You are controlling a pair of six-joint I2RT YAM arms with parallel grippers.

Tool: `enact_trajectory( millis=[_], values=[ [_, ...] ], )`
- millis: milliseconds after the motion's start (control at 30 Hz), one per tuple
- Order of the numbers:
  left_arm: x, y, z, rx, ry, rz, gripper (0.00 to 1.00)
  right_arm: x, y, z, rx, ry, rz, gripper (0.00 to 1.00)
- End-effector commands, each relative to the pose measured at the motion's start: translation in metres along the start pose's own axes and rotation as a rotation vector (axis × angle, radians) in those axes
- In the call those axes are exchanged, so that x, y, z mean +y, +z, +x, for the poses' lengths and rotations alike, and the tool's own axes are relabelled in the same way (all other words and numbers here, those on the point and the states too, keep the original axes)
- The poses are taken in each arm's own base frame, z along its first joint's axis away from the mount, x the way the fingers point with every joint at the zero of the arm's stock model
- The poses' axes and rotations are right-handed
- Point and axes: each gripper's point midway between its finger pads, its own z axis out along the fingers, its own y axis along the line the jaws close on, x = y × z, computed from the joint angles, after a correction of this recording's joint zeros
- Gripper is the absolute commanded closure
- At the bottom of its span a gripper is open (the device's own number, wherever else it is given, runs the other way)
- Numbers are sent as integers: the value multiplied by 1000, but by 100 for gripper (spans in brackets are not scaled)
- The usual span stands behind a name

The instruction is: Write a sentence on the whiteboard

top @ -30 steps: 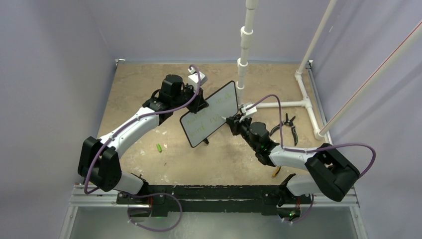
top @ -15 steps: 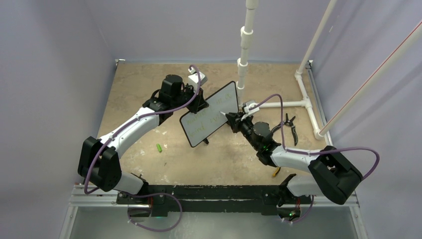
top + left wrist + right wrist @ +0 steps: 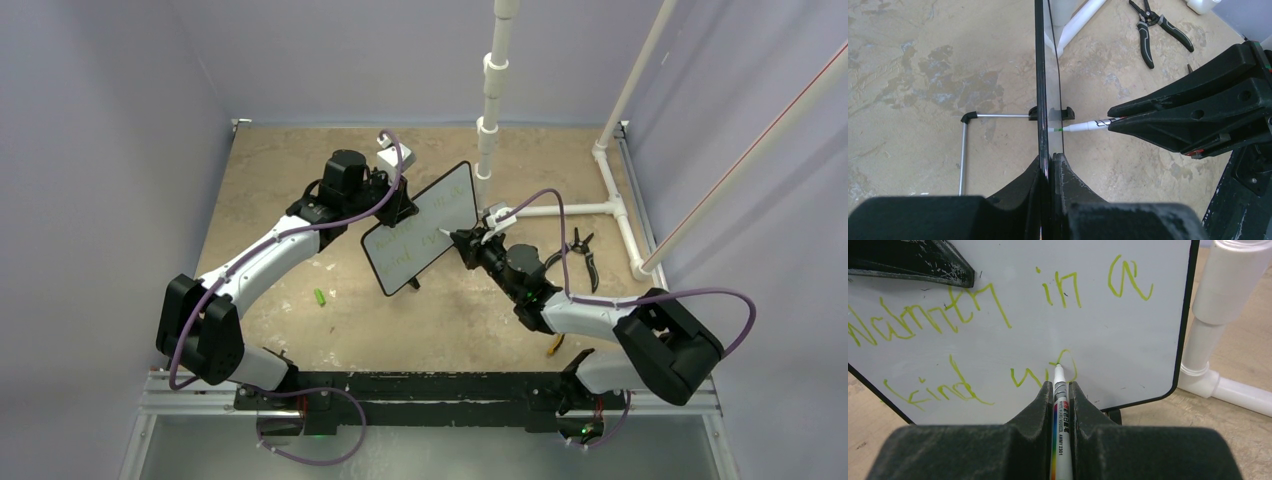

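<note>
The whiteboard stands upright on the table, white with a thin black frame. My left gripper is shut on its top edge; the left wrist view shows the board edge-on between the jaws. My right gripper is shut on a white marker, its tip touching the board. The sentence is green handwriting in two lines: "Warmth in a" above, "kind wo" below. The marker tip also shows in the left wrist view.
Black pliers lie right of the board, also in the left wrist view. A white PVC pipe frame stands behind the board. A small green cap lies on the table at left. A wire stand braces the board's back.
The right gripper with the marker has shifted slightly along the lower line of the board, to the right and then back left. The left arm and board have not moved.
</note>
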Motion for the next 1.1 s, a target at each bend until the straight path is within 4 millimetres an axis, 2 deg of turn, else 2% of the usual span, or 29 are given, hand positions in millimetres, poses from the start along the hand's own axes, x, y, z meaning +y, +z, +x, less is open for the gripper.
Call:
enact_trajectory(
  millis=[0, 133, 233, 633, 1067],
  values=[
    [-7, -1, 3, 0, 40, 35, 100, 3, -1, -16, -52, 13, -11, 100],
    [-6, -1, 4, 2, 40, 33, 100, -2, -13, -34, -123, 25, 16, 100],
    [-6, -1, 4, 2, 40, 34, 100, -4, -17, -37, -136, 28, 27, 100],
    [-7, 0, 5, 4, 35, 40, 100, -9, -7, -42, -144, 28, 64, 100],
    [-7, -1, 5, 2, 37, 44, 100, -16, 6, -33, -116, 21, 111, 100]
  ],
)
